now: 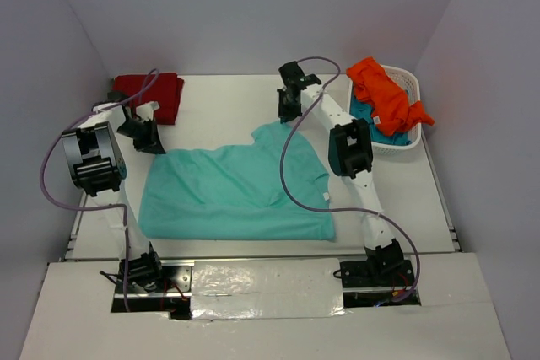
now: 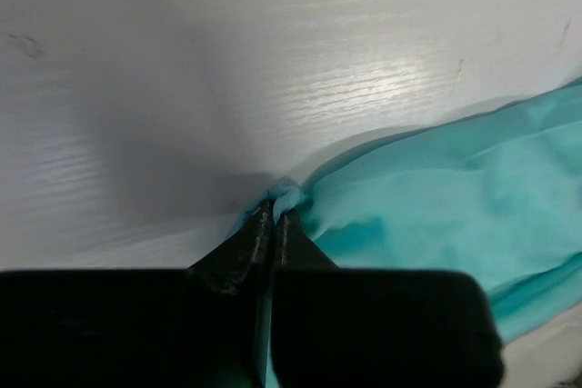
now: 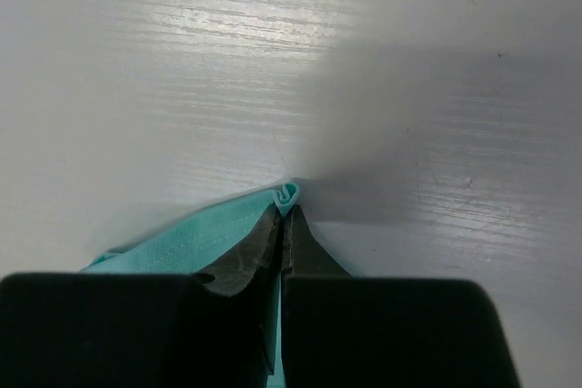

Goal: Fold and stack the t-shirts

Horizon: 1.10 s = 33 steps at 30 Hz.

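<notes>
done so far: red shirt (image 1: 152, 94) looks folded, parked at the worktop's (image 1: 228, 99) far-left corner
in progress: mint shirt (image 1: 236, 196) lying flat mid-worktop, left fingers (image 2: 241, 247) and right fingers (image 3: 245, 256) each pinched tight on its far edge
to go: orange shirt (image 1: 384, 90) and teal shirt (image 1: 371, 120), both in the basket (image 1: 396, 151)

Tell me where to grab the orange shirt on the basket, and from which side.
Take the raised, bunched fold at the top of the orange shirt, coming straight down from above. It lies crumpled over the white basket, heaped higher than the rim, so the walls would likely block a sideways approach, while the upstanding folds offer an easy pinch.
</notes>
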### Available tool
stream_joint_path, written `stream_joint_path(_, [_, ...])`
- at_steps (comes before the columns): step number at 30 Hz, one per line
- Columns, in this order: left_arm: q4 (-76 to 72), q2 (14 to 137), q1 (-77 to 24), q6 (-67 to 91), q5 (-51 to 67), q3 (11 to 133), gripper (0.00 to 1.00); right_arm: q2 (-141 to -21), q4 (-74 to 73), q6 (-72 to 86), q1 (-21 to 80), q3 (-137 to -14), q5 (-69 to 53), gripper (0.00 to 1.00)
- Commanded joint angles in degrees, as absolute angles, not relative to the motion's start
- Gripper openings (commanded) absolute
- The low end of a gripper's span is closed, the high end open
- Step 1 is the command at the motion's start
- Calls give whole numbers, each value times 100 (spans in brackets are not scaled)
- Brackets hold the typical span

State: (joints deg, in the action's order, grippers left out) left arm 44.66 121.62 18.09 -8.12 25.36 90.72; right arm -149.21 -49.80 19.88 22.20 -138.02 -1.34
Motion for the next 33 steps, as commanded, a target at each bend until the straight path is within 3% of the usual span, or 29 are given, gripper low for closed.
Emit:
stream_joint_path(1, [4562,12217,1758,-1037,2734,9035,0,-14618,-5238,1890,2145,-13404,62,0])
stream_joint_path(5, [4377,11910,1758,-1212,2575,9105,0,-13655,-5072,1793,2074,-12773,26,0])
stream_joint_path(14, [3725,9915,1749,-2951,2908,7578,0,-9759,-3402,2179,2109,-7610,26,0])
stream_joint_path(20, [4412,9229,1819,-4411,2551,6761,0,-8122,-2866,2776,2364,-5445,-307,0])
stream_joint_path(26, [4175,8947,1899,-4579,2320,6179,0,-7392,-2567,3111,2382,-4580,-386,0])
stream_joint_path(33, [4499,8745,1907,-4930,2337,6205,0,-7445,-2988,2936,2479,-4869,-185,0])
